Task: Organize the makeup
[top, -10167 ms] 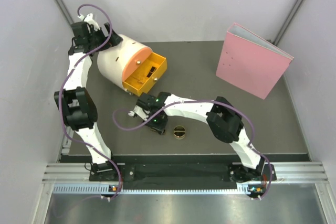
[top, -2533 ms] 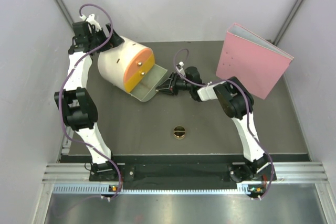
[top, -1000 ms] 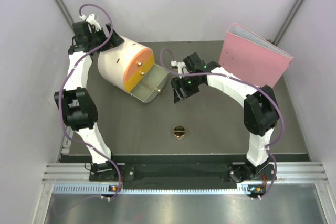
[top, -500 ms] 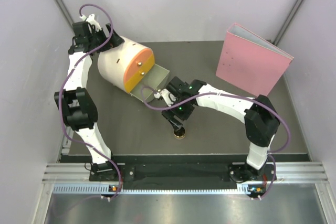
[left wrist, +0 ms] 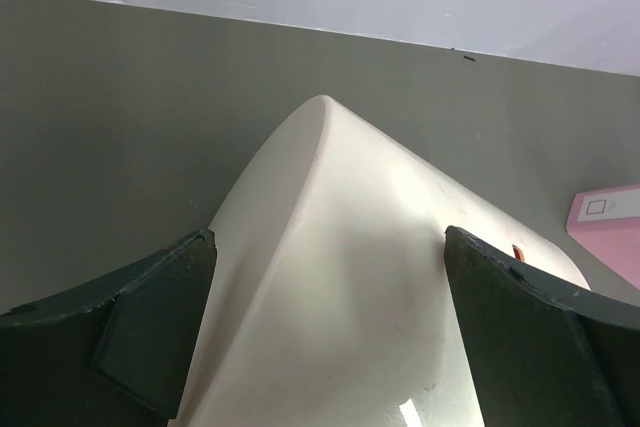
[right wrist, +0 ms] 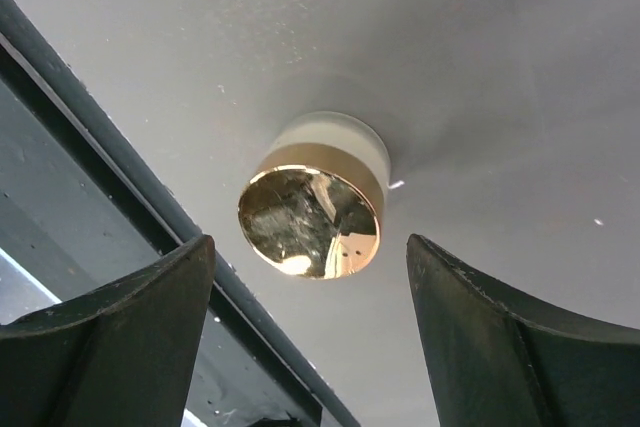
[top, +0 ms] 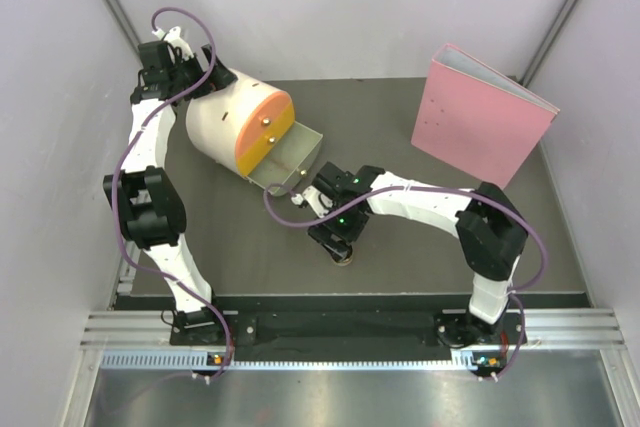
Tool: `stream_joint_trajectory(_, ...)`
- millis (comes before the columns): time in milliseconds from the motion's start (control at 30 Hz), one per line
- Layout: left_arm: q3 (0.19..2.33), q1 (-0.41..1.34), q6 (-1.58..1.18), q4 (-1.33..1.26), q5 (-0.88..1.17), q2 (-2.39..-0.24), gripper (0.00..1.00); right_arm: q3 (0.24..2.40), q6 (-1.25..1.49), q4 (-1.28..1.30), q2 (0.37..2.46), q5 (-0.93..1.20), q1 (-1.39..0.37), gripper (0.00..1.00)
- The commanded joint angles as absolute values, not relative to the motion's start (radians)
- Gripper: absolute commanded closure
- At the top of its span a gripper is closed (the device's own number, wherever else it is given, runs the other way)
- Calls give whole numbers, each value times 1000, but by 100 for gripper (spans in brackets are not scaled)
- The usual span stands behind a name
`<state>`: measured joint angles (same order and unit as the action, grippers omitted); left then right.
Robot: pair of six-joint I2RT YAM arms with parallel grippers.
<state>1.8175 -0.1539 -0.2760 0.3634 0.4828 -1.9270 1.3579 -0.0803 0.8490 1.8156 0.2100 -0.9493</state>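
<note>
One piece of the makeup shows: a round gold compact (right wrist: 310,215) standing on the dark table near its front edge. In the top view the compact (top: 343,258) peeks out just under my right gripper (top: 337,239). That right gripper (right wrist: 310,243) hangs open above it, one finger on each side, touching nothing. My left gripper (top: 188,69) is open at the back of the cream cylindrical box (top: 228,117). In the left wrist view its fingers (left wrist: 160,317) straddle the box's curved top (left wrist: 350,277). The other makeup is out of view.
The box's lower drawer (top: 292,159) is pulled out toward the table's middle; the orange front (top: 262,132) above it is shut. A pink binder (top: 480,127) stands at the back right. The table's front rail (right wrist: 100,127) runs close beside the compact.
My right arm has swung from beside the open drawer down and forward to hover over the compact, its jaws much wider. The left arm has not moved.
</note>
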Motion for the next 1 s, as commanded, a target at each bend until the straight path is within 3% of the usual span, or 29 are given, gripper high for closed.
stream_joint_trajectory(0,1790,-140,-206,537,462,-1974,1,1416,-113,819,1854,235,-977,23)
stream_joint_trajectory(133,1790,-140,-204,540,459,-1973,1,1430,-129,836,1882,241,-982,23)
stream_joint_trajectory(233,1792,-138,-204,540,459,-1973,1,1436,-127,831,1890,241,-982,30)
stream_joint_trajectory(267,1790,-138,-204,540,459,-1973,1,1439,-126,834,1900,236,-982,42)
stream_joint_trajectory(333,1793,-138,-203,541,459,-1971,1,1451,-126,845,1910,233,-982,58)
stream_joint_trajectory(367,1793,-138,-204,540,457,-1970,1,1454,-126,848,1919,226,-982,73)
stream_joint_trajectory(467,1798,-140,-204,541,460,-1973,1,1473,-126,857,1930,201,-982,91)
stream_joint_trajectory(700,1801,-138,-206,540,463,-1971,1,1512,-127,857,1922,115,-982,98)
stream_joint_trajectory(967,1793,-137,-204,540,463,-1967,1,1695,-136,835,1934,98,-980,98)
